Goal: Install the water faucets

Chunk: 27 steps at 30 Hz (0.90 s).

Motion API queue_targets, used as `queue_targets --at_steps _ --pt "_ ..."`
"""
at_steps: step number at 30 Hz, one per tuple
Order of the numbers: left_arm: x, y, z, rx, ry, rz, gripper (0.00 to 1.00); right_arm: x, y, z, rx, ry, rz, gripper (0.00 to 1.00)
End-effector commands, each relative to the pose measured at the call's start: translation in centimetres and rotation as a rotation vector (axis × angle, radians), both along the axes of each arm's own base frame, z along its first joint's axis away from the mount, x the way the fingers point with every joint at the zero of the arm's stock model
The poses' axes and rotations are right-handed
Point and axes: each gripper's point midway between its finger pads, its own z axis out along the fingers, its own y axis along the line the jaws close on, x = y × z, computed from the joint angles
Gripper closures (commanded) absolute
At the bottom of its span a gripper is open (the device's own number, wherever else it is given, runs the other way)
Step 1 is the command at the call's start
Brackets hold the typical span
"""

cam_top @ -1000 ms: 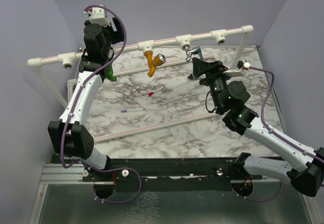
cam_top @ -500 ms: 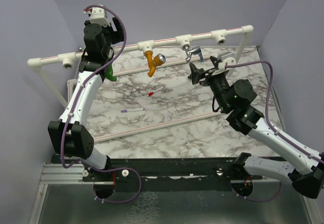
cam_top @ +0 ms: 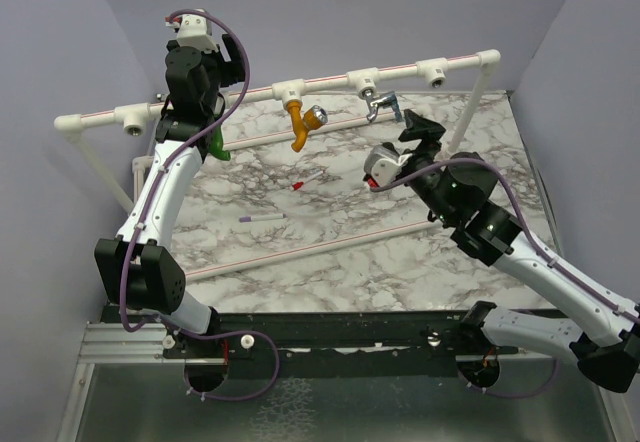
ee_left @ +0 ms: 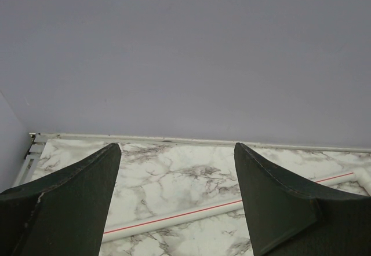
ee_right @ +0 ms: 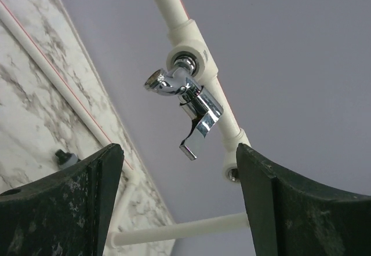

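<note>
Right now the right end effector (ee_right: pixel 178 150) stands spread and empty, its fingers just short of the grey metal faucet with a chrome lever (ee_right: pixel 185 91) without touching it. That faucet sits with its threaded end in a white plastic tee joint (ee_right: pixel 188 41) on the raised white pipe rail (cam_top: pixel 325 83), lever hanging down.

The mustard-orange faucet with a silver knob (cam_top: pixel 300 127) hangs from the next tee to the left. The green plastic faucet with a curved spout (cam_top: pixel 218 146) shows further left. Its upper end is hidden behind the left arm (cam_top: pixel 165 187), so I cannot tell whether it is seated. The left end effector (ee_left: pixel 177 152) is also spread and holds nothing, looking out over the marble-patterned tabletop (cam_top: pixel 330 262).

The step in hand looks like screwing the grey faucet home, or confirming it is seated.

- Line the wrist up with the axis of the tee's socket, so that turning follows the thread rather than prying it.
- Close on the stout body near the thread. The lever would probably swing under load.
- Keep side pressure low, since the rail looks like a light frame that could flex or shift.
- Turn in short strokes, and let go fully before winding the wrist back.
- Finish with the outlet facing down toward the tabletop.
</note>
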Motion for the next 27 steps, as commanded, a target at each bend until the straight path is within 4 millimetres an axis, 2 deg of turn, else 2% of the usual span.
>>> queue_targets --at_steps 1,10,20,27 --pt "-1.2 0.8 -16.1 0.078 0.464 0.009 0.19 0.6 0.0 0.4 -0.322 -0.148 -0.010 0.16" --pt "-1.2 0.7 -16.2 0.078 0.468 0.007 0.19 1.9 1.0 2.8 -0.580 -0.418 -0.092 0.14" --pt "-1.2 0.6 -16.1 0.073 0.465 0.003 0.19 3.9 2.7 3.2 -0.687 -0.517 -0.154 0.16" --pt "-1.2 0.6 -16.0 0.071 0.462 0.001 0.20 5.3 3.3 2.0 -0.703 -0.486 -0.183 0.24"
